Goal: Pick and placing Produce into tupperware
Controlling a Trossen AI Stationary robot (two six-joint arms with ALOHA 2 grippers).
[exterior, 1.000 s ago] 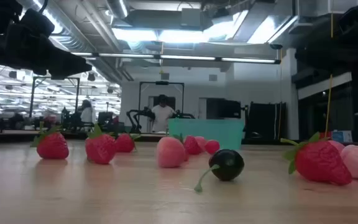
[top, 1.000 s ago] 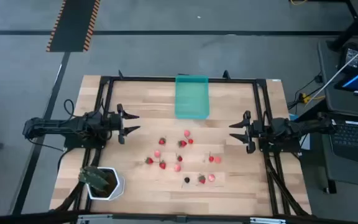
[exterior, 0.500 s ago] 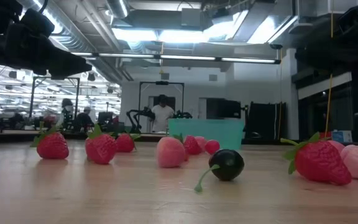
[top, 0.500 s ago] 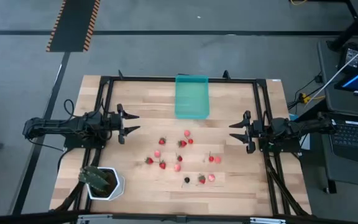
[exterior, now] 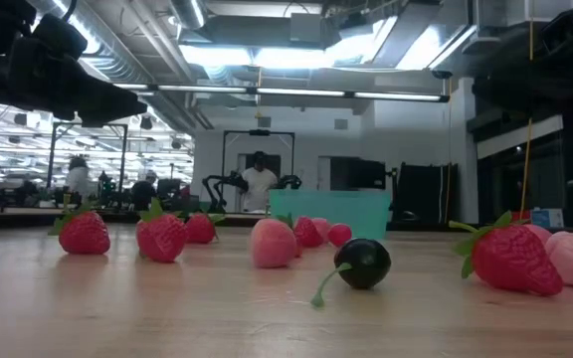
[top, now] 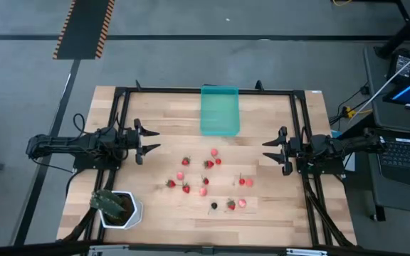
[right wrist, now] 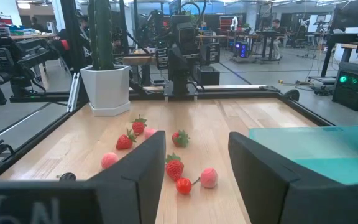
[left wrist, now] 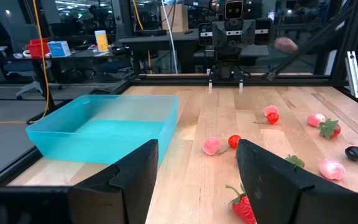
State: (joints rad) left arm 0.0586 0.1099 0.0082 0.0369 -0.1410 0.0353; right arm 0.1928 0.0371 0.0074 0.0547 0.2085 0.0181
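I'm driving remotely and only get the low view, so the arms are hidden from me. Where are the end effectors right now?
Observer: The left end effector hangs open at the table's left side, holding nothing.
Operator: And the right one?
Observer: The right end effector is open too, at the right side, facing the fruit scattered between them.
Operator: Anything in the tupperware yet?
Observer: No, the tupperware is empty, at the table's far edge, apart from all the fruit.
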